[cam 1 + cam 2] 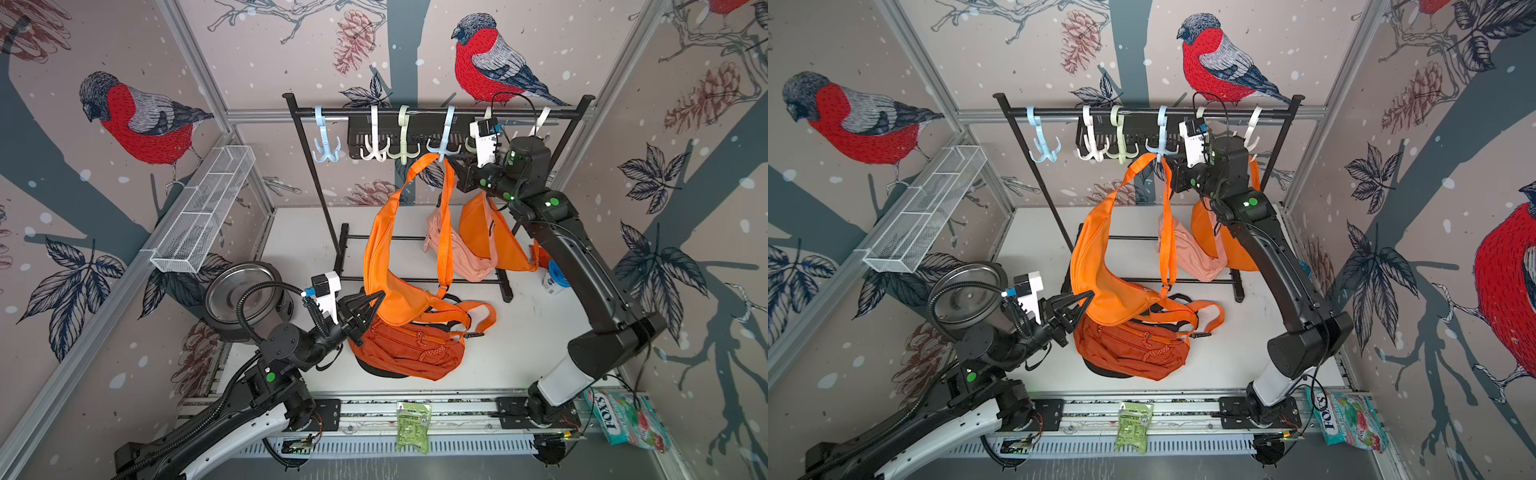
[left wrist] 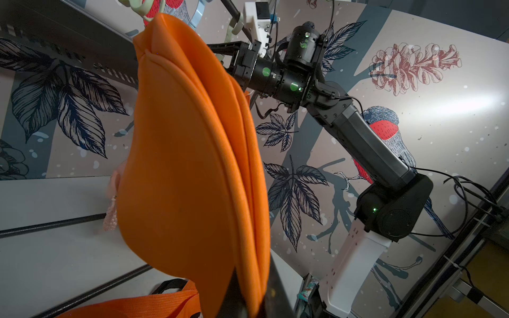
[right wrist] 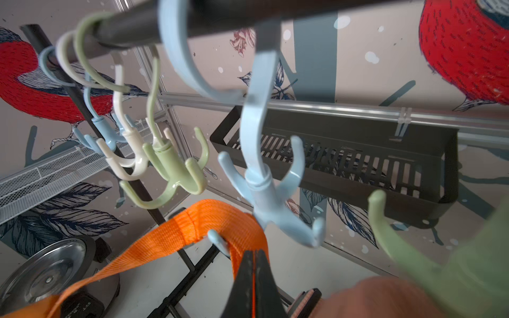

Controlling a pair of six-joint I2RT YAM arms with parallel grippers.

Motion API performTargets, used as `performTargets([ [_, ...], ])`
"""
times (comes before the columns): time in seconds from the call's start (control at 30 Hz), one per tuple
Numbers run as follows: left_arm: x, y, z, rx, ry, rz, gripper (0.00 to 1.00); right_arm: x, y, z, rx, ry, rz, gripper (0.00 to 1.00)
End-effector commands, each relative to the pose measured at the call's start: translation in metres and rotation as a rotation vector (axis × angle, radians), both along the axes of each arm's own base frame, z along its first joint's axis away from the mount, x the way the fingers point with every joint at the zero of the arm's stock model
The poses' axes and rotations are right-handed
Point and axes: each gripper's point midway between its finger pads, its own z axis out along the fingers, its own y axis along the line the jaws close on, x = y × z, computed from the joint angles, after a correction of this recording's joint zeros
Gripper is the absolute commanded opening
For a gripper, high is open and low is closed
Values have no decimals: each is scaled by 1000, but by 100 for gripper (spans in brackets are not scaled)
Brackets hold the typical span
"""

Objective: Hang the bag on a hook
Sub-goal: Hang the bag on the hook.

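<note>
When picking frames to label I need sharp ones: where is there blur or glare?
Right wrist view: the near green hook, pink bag and rail are out of focus, the strap sharp. Left wrist view: glare on the wall. Both top views: sharp, evenly lit.

i note: steel pot [image 1: 239,293] at the desk's [image 1: 519,332] left edge, green packet [image 1: 412,426] on the front rail [image 1: 457,409], candy bag [image 1: 623,417] at right.

Left arm [image 1: 286,345] and right arm [image 1: 582,266]: black, with white lower shells and green joint lights. A white camera block [image 1: 326,291] tops each wrist; a ribbed black hose [image 1: 240,309] loops along the left.
</note>
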Motion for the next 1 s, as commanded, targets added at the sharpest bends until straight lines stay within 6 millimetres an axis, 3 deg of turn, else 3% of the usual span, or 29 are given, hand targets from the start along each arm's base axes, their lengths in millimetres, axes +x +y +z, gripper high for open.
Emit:
performTargets([
  [0.0,5,-3,-7,-22,29,3,0,-13,-15,21,5,-78,-83,24],
  [0.07,7,-12,-20,-1,60,-20,10,-26,-21,26,9,-106,-105,37],
  [0.17,11,-24,-37,47,105,-44,20,-44,-27,31,15,-134,-126,46],
  [0.33,18,-37,-54,108,146,-55,51,-69,-33,38,21,-165,-129,51],
  [0.47,21,-40,-60,130,155,-48,63,-84,-29,33,3,-170,-106,56],
  [0.6,23,-38,-60,145,165,-29,72,-96,-20,19,-34,-159,-80,63],
  [0.7,25,-33,-61,154,168,-3,77,-113,-17,11,-56,-163,-47,75],
  [0.8,27,-26,-56,138,157,28,77,-126,-6,-12,-112,-142,20,87],
  [0.97,28,-13,-49,120,110,85,77,-140,-2,-52,-182,-97,61,91],
])
